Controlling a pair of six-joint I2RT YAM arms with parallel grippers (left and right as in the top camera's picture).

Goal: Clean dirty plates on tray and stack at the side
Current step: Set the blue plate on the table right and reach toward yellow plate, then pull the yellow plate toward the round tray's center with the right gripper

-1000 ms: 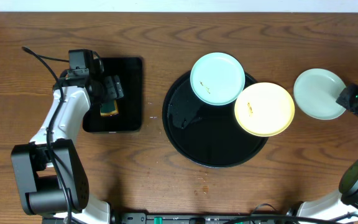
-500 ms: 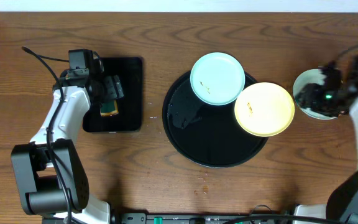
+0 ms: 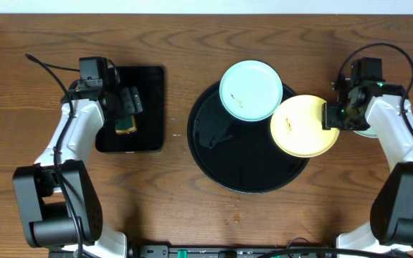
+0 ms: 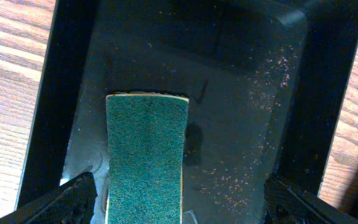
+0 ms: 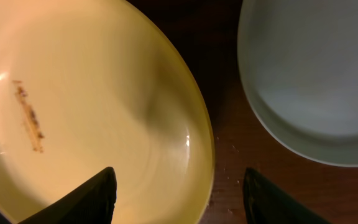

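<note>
Right gripper (image 3: 333,115) swung in from the desk's right edge, off the mint plate (image 5: 316,74) there. Its jaws are open over the yellow plate (image 3: 300,129) rim, gripping nothing. Yellow plate overhangs the round tray (image 3: 235,168) at its right edge; second mint plate (image 3: 250,89) overhangs its far edge. Left gripper (image 3: 127,106) is open above the sponge (image 4: 146,155) in the rectangular tray (image 4: 241,124).

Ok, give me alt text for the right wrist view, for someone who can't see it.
A pale yellow plate with a brown streak fills the left, its right rim in the gap of the open right end effector. A pale mint plate sits upper right, apart from it, on the wooden table.
</note>
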